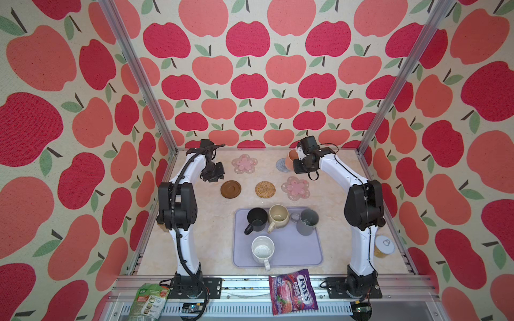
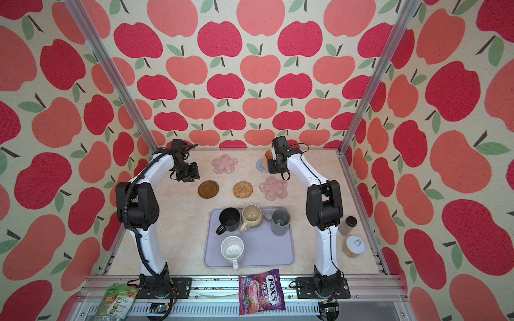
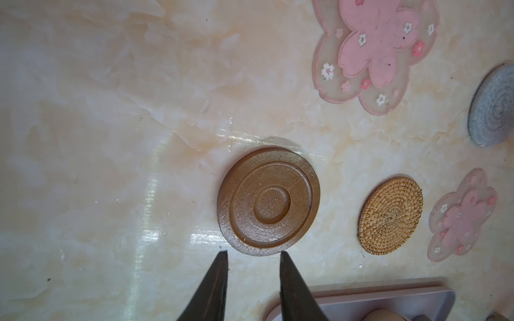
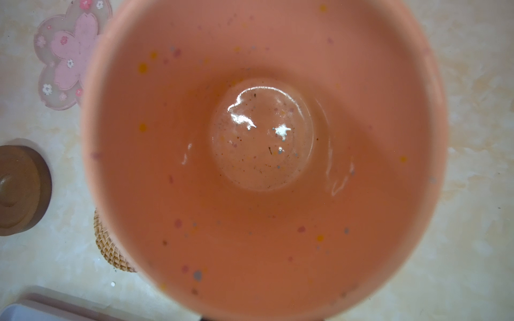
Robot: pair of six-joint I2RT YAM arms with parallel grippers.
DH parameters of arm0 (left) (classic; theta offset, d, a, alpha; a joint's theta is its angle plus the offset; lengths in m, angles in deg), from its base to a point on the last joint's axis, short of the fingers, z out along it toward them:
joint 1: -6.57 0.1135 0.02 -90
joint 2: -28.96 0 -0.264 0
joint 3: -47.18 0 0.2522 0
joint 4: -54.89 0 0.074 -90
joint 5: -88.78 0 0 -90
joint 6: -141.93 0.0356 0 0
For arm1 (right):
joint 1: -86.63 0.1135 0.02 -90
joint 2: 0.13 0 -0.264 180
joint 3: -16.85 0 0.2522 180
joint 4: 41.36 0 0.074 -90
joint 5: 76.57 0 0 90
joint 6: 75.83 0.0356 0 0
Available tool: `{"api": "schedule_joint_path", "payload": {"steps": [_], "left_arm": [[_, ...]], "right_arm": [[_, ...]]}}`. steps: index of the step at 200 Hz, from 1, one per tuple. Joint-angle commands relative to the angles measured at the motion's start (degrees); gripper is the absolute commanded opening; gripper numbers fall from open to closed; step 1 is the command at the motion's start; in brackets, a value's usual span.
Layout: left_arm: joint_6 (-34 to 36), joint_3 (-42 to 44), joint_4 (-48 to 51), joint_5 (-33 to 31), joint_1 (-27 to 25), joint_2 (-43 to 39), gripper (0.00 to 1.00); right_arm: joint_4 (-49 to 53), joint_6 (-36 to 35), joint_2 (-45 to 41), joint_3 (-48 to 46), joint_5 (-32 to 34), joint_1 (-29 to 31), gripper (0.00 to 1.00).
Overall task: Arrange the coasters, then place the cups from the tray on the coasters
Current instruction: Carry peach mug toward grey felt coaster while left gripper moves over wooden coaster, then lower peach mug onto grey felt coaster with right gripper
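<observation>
On the near rail, in front of the desk (image 1: 194, 250), lie a purple candy bag (image 1: 292, 291) and, more to the left, a green packet (image 1: 150, 301).

The lavender tray (image 1: 300, 250) lies on the near middle of the desk. Four mugs stand upright in it. The speckled white mug (image 1: 262, 248) is in its near left part. Along its far edge, from left to right, stand the black mug (image 1: 256, 219), the beige mug (image 1: 278, 216) and the grey mug (image 1: 308, 221).

Beyond the tray three coasters lie in a row, apart from each other. From left to right they are the dark brown disc (image 1: 230, 189), the rattan coaster (image 1: 265, 189) and a pink flower coaster (image 1: 295, 188).

The left jaws hang above the bare desk just to the left of the brown disc. In the left wrist view their dark fingertips (image 3: 217, 283) stand apart with nothing between them. The disc lies just in front of the tips and is not touched.

In the far row lie the second pink flower coaster (image 1: 244, 164) and, to its right, the grey-blue knit coaster (image 1: 281, 165). The orange mug (image 1: 291, 158) is upright over the right part of the knit coaster and covers much of it.

The right jaws are at the right side of this mug and closed on it. In the right wrist view the inside of the mug fills the picture, so the jaws themselves do not show. I cannot tell if the bottom of the mug rests on the coaster.
</observation>
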Motion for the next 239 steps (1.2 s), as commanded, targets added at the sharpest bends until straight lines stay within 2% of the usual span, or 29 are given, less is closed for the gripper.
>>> {"api": "schedule_joint_path", "payload": {"steps": [1,95,239], "left_arm": [[1.12,-2.67,0.95,1.34,0.59,2.05,0.34],[2.53,-4.19,-0.74,1.27,1.92,4.16,0.34],[1.95,-6.95,-1.07,3.01,3.16,7.6,0.34]], "right_arm": [[-0.33,-0.85,1.96,6.49,1.31,-0.02,0.0],[7.3,-0.62,13.08,22.78,4.04,1.0,0.0],[10.38,2.01,21.54,33.91,4.38,1.79,0.0]]}}
